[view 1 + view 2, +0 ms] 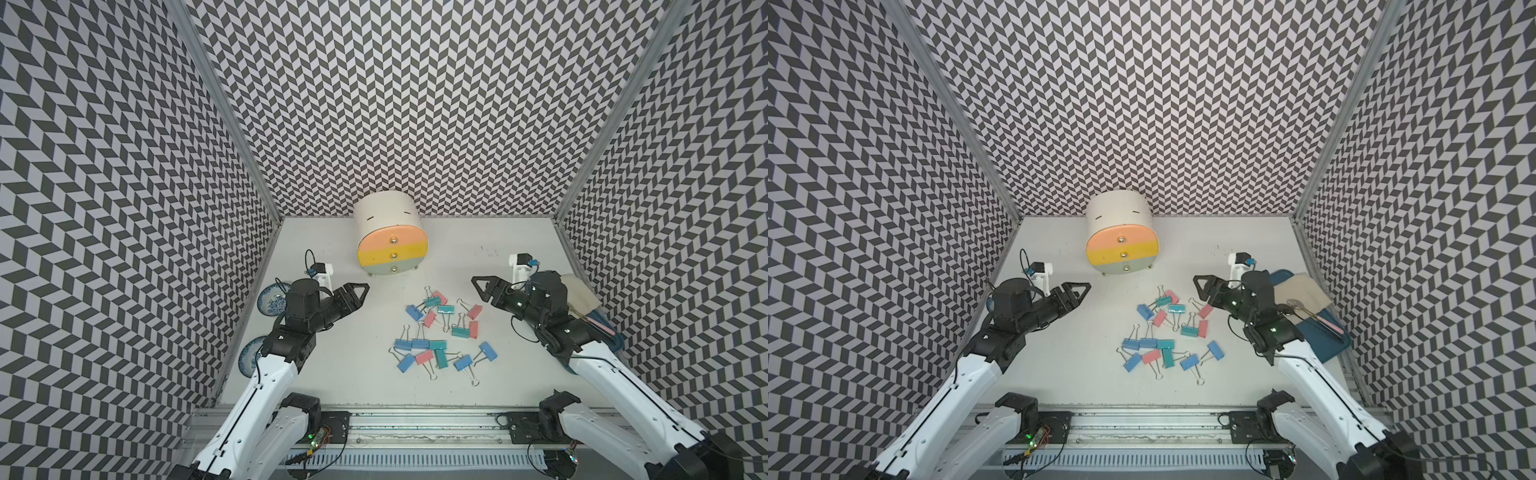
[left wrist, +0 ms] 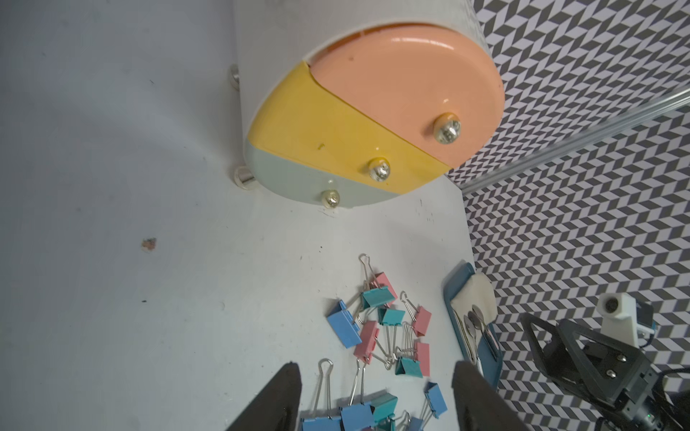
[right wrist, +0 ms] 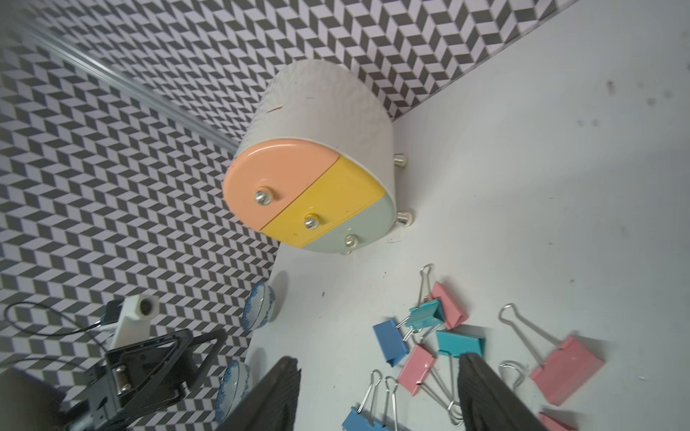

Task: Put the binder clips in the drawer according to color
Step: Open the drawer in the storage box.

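The binder clips (image 1: 440, 332) lie scattered on the table (image 1: 345, 374) before the shut drawer cabinet (image 1: 392, 249), between the left gripper (image 1: 360, 291) and right gripper (image 1: 480, 286), both spread and empty, the right nearer the pile, the left nearer the cabinet.

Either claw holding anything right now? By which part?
Nothing held. Left claw and right claw are open and empty; binder clips lie loose on the table.

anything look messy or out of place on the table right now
The binder clips lie in a mixed-colour jumble in front of the drawer, several overlapping. The table has a small reddish spot and dark specks. Nothing looks broken or tipped.
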Controlling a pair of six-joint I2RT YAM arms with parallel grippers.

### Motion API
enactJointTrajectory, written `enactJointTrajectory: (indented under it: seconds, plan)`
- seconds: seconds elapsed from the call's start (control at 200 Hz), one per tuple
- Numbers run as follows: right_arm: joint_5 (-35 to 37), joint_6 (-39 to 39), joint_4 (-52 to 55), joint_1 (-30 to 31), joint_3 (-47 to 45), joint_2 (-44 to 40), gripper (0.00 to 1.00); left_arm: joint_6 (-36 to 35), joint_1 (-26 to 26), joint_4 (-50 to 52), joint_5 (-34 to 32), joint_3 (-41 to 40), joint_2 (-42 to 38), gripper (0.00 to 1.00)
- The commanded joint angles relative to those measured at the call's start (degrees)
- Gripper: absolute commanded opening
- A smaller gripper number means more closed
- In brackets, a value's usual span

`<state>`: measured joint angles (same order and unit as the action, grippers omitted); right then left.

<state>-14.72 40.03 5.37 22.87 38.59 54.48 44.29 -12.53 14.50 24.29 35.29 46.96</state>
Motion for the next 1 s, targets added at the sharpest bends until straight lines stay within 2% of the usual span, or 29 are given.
enactJointTrajectory:
  seconds: [0.0, 0.14, 0.295, 0.506, 0.611, 0.741, 0.991]
  plan:
    - [5.22, 1.39, -1.59, 3.61, 4.47, 2.57, 0.69, 0.97, -0.47, 1.66, 4.65, 0.36, -0.66, 0.67]
    - [7.82, 2.13, -1.17, 5.97, 9.49, 6.94, 0.66, 0.09, -0.75, 3.85, 6.72, 3.71, 0.48, 0.67]
    - [9.39, 3.26, -2.65, 8.77, 14.62, 14.43, 0.61, -4.69, -0.65, 7.28, 6.91, 8.74, 4.63, 0.64]
    - [8.3, 4.5, -7.0, 13.06, 20.87, 25.94, 0.5, -7.36, 0.44, 9.88, 6.56, 13.01, 9.29, 0.58]
    - [7.02, 2.73, -7.19, 14.37, 26.27, 31.05, 0.5, -8.34, 1.01, 10.39, 5.29, 14.97, 10.39, 0.57]
    - [5.84, 1.8, -2.48, 14.64, 34.45, 37.0, 0.5, -7.51, 3.11, 11.17, 3.33, 15.38, 10.41, 0.58]
    - [3.75, 1.83, -0.6, 15.0, 44.51, 46.51, 0.47, -6.19, 5.38, 11.8, -0.57, 15.55, 8.75, 0.58]
